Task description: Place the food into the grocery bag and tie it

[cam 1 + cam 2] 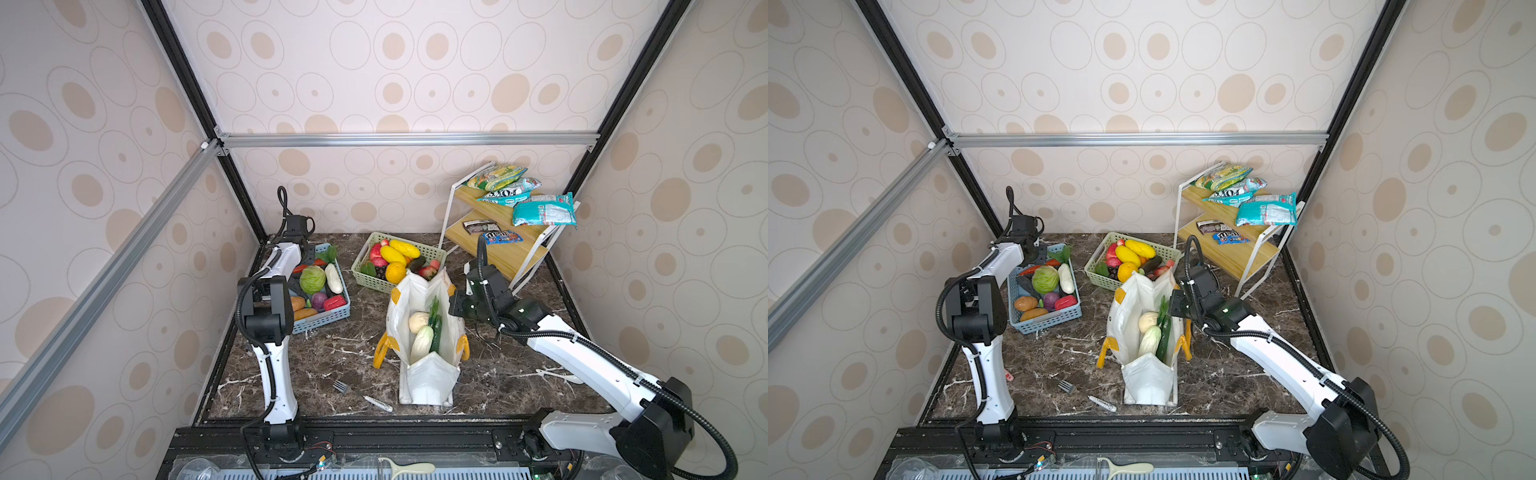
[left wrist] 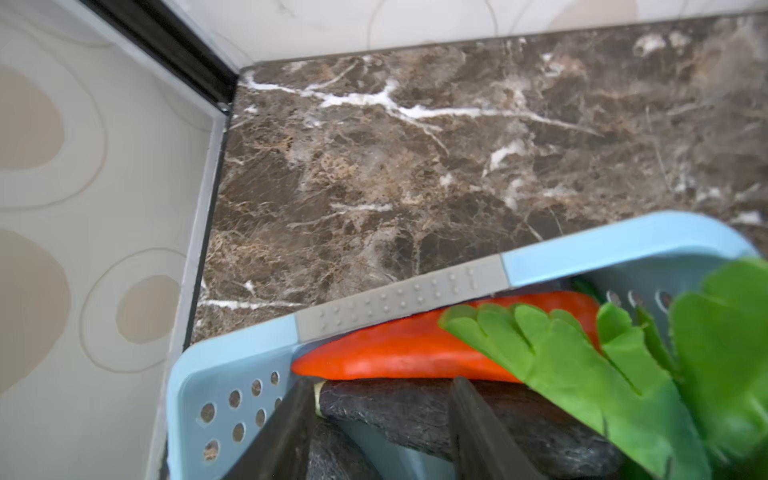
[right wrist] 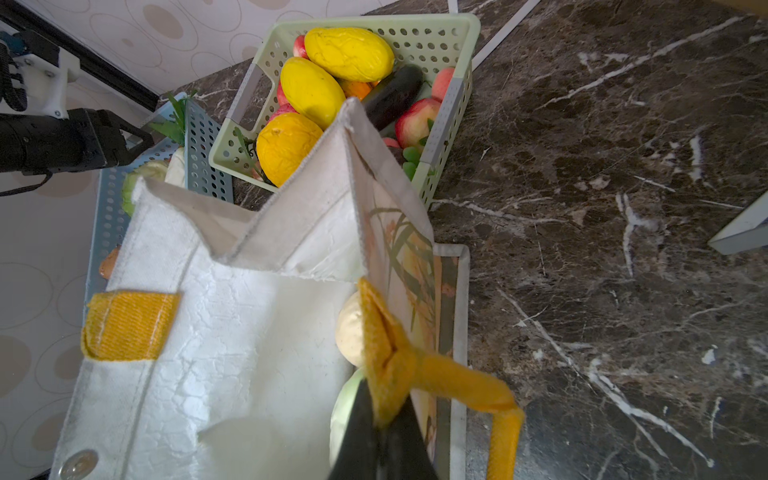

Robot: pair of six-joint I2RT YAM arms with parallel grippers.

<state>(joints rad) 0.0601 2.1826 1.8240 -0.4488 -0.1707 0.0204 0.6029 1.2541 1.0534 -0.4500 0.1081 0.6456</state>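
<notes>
The white grocery bag (image 1: 399, 328) (image 1: 1125, 324) (image 3: 232, 332) stands open mid-table. Inside it lie a beige ball (image 1: 418, 321) (image 3: 348, 332), a pale long gourd (image 1: 422, 343) and a dark green cucumber (image 1: 436, 336). My right gripper (image 1: 454, 308) (image 1: 1177, 307) (image 3: 386, 399) is shut on the bag's yellow-orange handle (image 3: 453, 382) at its right rim. My left gripper (image 1: 309, 252) (image 1: 1040, 251) (image 2: 382, 382) is open in the far end of the blue basket (image 2: 232, 357), its jaws over a dark wrinkled vegetable (image 2: 395, 411). Just past them lie a red-orange pepper (image 2: 395, 349) and a green leaf (image 2: 582, 365).
The blue basket (image 1: 320, 324) holds several more vegetables. A green basket (image 1: 370, 278) (image 3: 440, 37) of fruit stands behind the bag. A tilted rack (image 1: 511, 249) with snack packets is at the back right. A fork (image 1: 341, 387) and a small stick (image 1: 378, 404) lie near the front edge.
</notes>
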